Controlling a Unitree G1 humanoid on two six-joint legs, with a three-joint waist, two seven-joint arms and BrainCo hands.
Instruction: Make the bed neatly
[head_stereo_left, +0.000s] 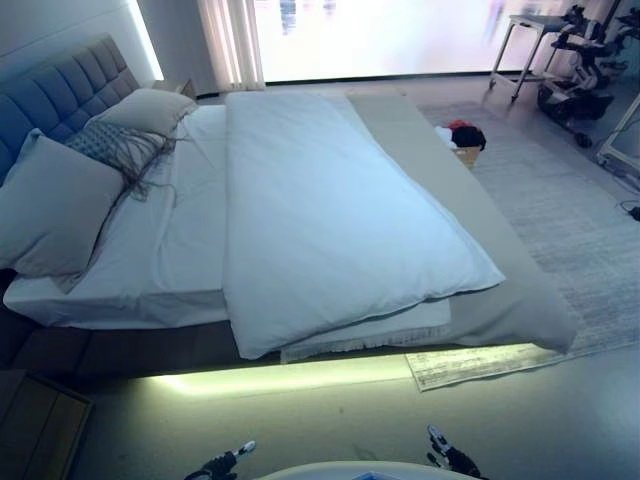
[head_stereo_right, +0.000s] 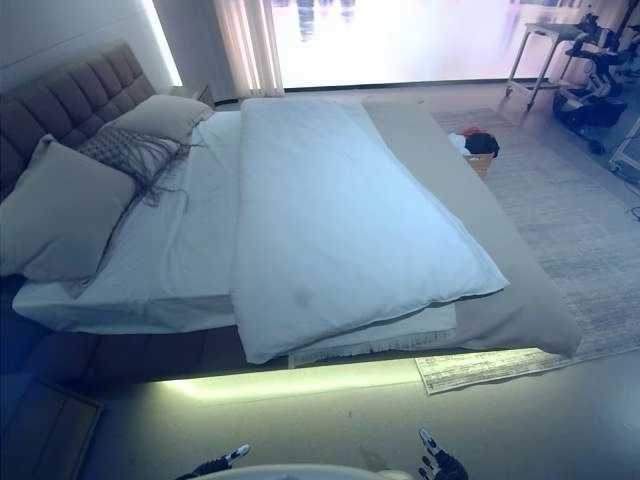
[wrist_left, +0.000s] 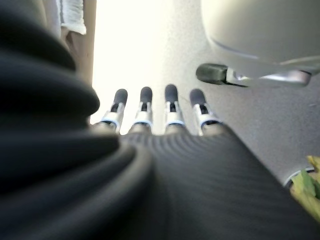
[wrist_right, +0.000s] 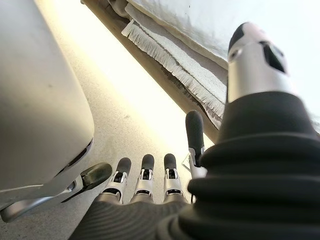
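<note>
Left hand (head_stereo_left: 222, 464) and right hand (head_stereo_left: 450, 460) low at the near edge, over the floor (head_stereo_left: 330, 420) — fingers straight and relaxed in both wrist views, holding nothing. The bed (head_stereo_left: 300, 350) sits well beyond the fingertips, untouched. White duvet (head_stereo_left: 330, 220) lies crosswise over it, near corner overhanging the lit edge, a fringed blanket (head_stereo_left: 360, 345) peeking from under. Pillows (head_stereo_left: 50, 205) stacked at the headboard (head_stereo_left: 60, 95) on the left — rug (head_stereo_left: 570, 230) and a basket (head_stereo_left: 465, 150) farther right

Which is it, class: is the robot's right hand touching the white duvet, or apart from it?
Apart. The left eye view shows the right hand low over the floor, with bare floor between it and the white duvet.
</note>
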